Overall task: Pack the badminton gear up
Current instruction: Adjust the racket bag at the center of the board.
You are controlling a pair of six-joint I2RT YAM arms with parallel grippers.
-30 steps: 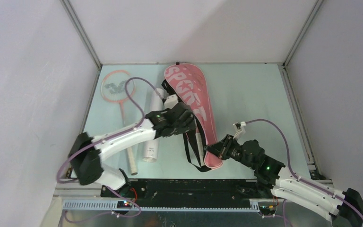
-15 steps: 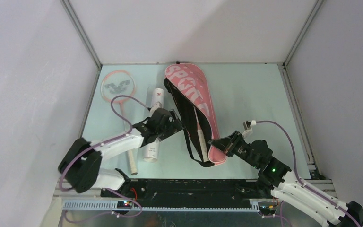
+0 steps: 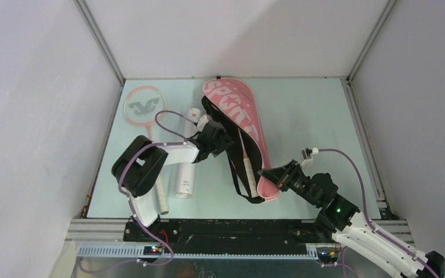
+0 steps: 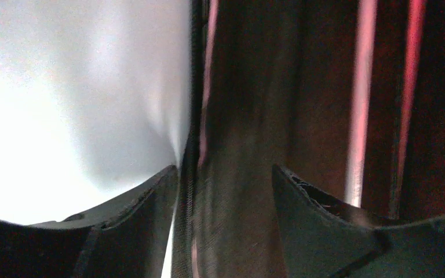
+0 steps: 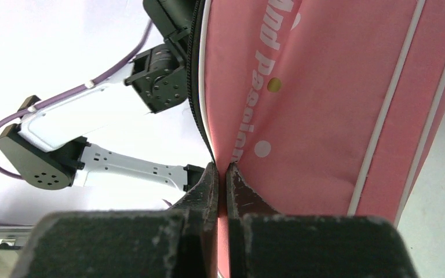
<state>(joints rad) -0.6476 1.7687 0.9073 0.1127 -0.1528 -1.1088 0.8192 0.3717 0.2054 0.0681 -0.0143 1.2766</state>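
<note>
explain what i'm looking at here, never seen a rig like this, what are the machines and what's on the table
These are two robot arms bolted at the near edge of a pale green table, each ending in a two-finger gripper. The wide picture comes from a fixed camera above and behind them. The two close-ups come from a camera on each wrist, so each shows that arm's own fingers.

On the table lie a pink-framed badminton racket with a white handle, a long white tube and a pink racket bag with black straps. What looks like a second white racket handle shows inside the bag's open side.

The right gripper is shut on the bag's near edge, pinching it. The left gripper is open, its fingers on either side of the bag's dark rim.
</note>
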